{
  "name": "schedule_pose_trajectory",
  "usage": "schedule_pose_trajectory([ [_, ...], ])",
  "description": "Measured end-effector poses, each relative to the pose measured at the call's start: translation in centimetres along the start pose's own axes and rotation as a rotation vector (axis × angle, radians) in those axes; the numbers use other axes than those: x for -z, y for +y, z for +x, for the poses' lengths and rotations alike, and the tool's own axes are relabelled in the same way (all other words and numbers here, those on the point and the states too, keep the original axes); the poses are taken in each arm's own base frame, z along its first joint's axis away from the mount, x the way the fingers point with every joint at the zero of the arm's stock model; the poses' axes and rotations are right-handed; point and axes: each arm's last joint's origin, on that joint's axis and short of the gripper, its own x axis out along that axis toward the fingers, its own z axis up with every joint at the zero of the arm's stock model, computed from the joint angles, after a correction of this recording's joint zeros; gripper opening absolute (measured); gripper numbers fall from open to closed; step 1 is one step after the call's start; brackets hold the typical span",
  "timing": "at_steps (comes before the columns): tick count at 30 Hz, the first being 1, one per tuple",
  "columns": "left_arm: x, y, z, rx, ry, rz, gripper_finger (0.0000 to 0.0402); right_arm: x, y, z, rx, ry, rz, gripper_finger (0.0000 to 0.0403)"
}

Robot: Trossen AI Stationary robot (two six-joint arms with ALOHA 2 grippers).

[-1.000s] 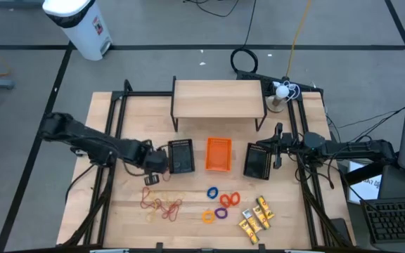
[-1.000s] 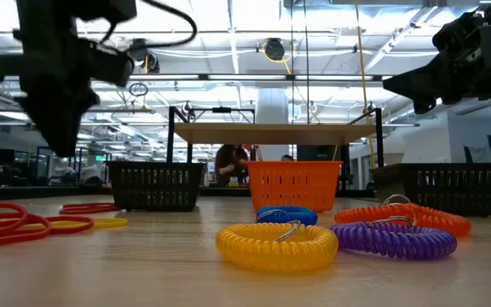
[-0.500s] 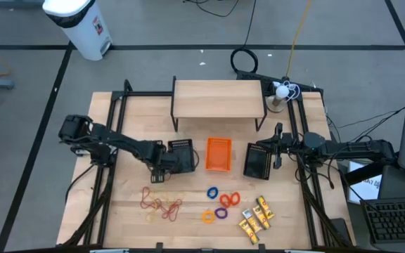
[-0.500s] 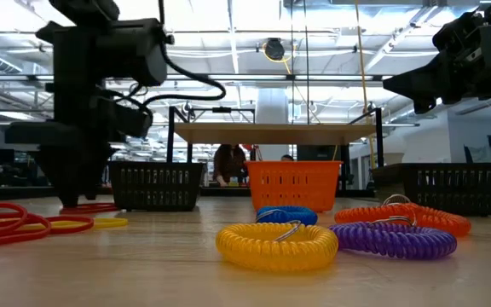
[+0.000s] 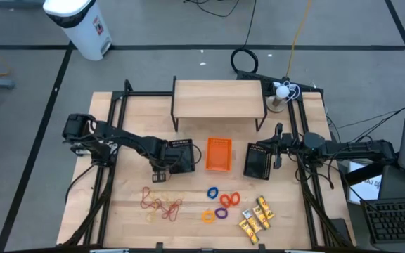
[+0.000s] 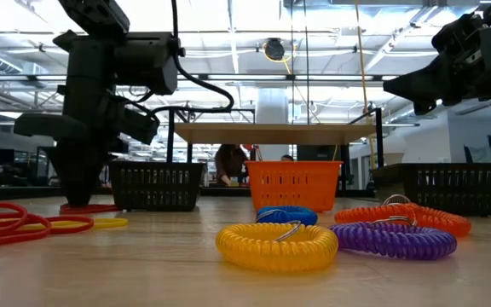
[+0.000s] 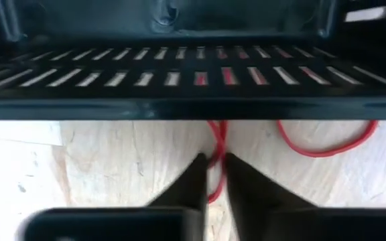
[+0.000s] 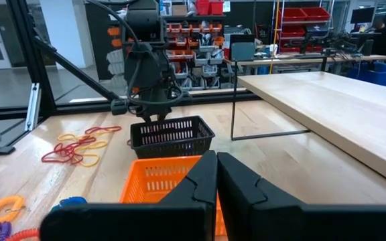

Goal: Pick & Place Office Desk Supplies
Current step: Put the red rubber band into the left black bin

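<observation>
1. A red rubber band point(image 7: 214, 144) lies on the worktop point(image 5: 188, 211) by the front left corner of the left black mesh tray point(image 5: 182, 156), and the left gripper point(image 7: 213, 171) has its jaws nearly together around one thin strand of it.
2. The strand is thin and slack, so I judge it may slip out on lifting, or drag a tangled loop along.
3. The tray wall stands close to the fingertips; a lift tilted toward it could catch the rim.
4. The other rubber bands point(image 5: 162, 205) lie near the front left, the coil rings point(image 5: 220, 202) and yellow pieces point(image 5: 255, 218) to their right, well apart.
5. The orange tray point(image 5: 218, 154) sits beside the mesh tray, and open room lies toward the front.
6. The right gripper point(image 8: 216, 175), jaws together and empty, waits by the right mesh tray point(image 5: 258, 161).
</observation>
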Motion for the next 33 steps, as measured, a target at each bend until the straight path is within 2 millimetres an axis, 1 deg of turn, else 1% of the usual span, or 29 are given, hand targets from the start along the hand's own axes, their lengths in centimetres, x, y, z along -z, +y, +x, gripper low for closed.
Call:
schedule_pose_trajectory([
  [1,0.0,-0.1,0.0,-0.010,-0.001,0.002,0.0014,0.0,0.0,0.0,0.000,0.000,0.000,0.0004],
  [2,0.1,-0.2,0.0,-0.016,-0.002,0.004,0.0010,0.0,0.0,0.0,0.000,0.000,0.000,0.0004],
  [5,0.5,-0.6,-0.5,-0.028,-0.004,0.020,0.0009,0.0,0.0,0.0,0.000,0.000,0.000,0.0004],
  [8,1.5,-1.1,-2.1,-0.037,-0.034,0.022,0.0003,0.0,0.0,0.0,0.001,0.000,0.000,0.0004],
  [13,3.5,-2.0,-6.6,0.008,-0.189,0.025,0.0002,0.0,0.0,0.0,0.003,-0.005,0.000,0.0004],
  [16,5.2,-2.0,-8.9,0.002,-0.278,0.009,0.0001,0.0,0.0,0.0,0.003,-0.005,0.000,0.0004],
  [20,7.7,-1.8,-11.9,-0.003,-0.440,0.027,0.0001,-0.1,0.0,0.0,0.003,-0.006,0.000,0.0004],
  [22,9.3,-1.4,-12.8,-0.026,-0.527,0.028,0.0001,-0.1,0.0,0.0,0.003,-0.009,0.000,0.0004],
  [26,11.6,-0.5,-13.3,0.028,-0.739,0.023,0.0001,-0.1,0.0,0.0,0.003,-0.008,0.000,0.0004],
  [30,13.2,0.1,-12.7,0.084,-0.914,0.030,0.0001,-0.1,0.0,0.0,0.009,-0.011,-0.002,0.0004],
  [33,14.1,0.5,-11.9,0.097,-0.971,0.035,0.0001,-0.1,-0.1,0.0,0.028,-0.012,-0.001,0.0004],
])
